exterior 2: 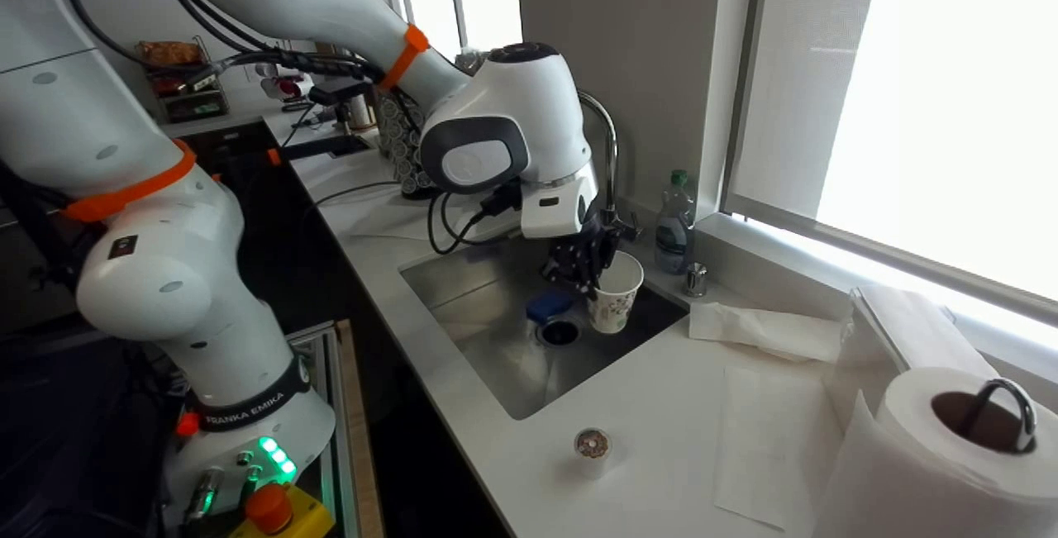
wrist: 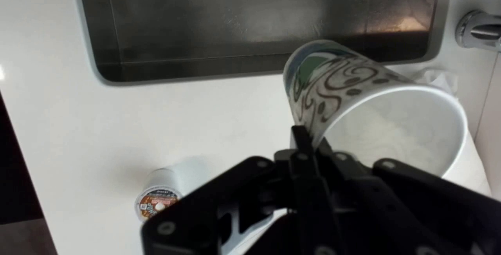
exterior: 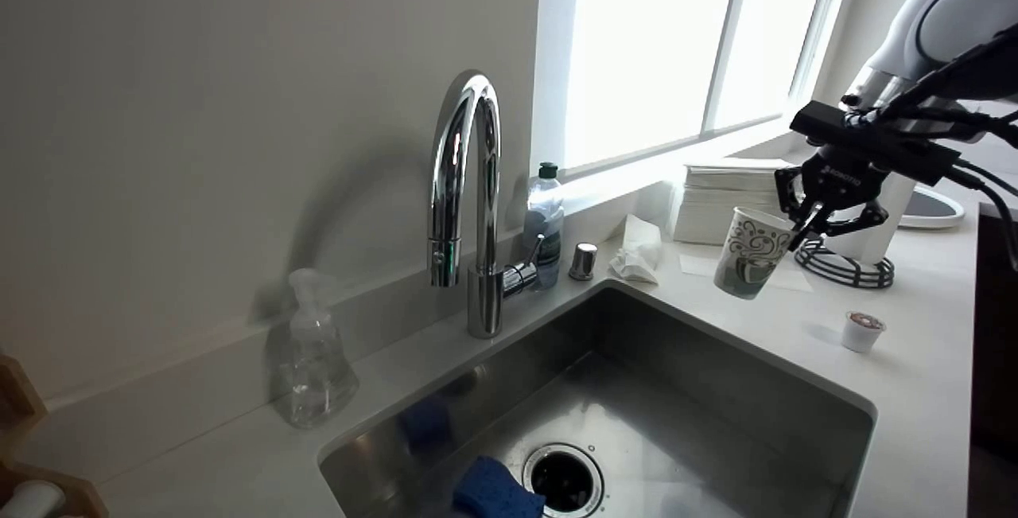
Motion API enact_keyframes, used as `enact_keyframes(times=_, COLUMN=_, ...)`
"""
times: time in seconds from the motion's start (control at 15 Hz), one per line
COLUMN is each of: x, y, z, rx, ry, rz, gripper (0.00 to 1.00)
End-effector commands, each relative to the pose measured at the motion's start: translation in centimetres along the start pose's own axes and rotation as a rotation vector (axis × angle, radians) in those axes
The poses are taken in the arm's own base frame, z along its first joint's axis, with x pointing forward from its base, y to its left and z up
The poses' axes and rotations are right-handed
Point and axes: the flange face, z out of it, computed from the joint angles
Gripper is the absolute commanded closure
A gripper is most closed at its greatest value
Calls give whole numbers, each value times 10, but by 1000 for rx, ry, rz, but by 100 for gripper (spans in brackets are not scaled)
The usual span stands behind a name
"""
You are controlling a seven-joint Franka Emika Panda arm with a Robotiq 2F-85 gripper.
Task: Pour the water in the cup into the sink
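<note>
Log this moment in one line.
claw: pinching cup; cup: raised, tilted, mouth up; sink: sponge by drain; pour: none visible

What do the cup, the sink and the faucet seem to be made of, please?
The cup looks like matte paper, perhaps coated: thin edge, printed swirls. The sink seems brushed steel: grey, with soft, blurred reflections. The faucet appears polished chrome: mirror-like, with sharp highlights; what lies underneath cannot be told.

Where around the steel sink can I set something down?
On the white countertop, between the white coffee pod and the flat white paper sheet, or between the clear soap dispenser and brown wooden object. It's crowded beside the window: green-capped soap bottle, crumpled white paper, white towel stack. The tool holds a white patterned paper cup aloft.
</note>
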Motion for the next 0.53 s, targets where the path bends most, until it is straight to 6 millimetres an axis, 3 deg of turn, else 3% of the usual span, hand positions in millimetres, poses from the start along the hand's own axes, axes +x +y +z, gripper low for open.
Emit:
enact_keyframes(times=0.0, x=23, y=2, z=4, rx=-52, ry=-2, rz=31, gripper=99)
enact_keyframes(times=0.47, x=44, y=0, z=39, rx=-133, ry=124, rz=30, gripper=99)
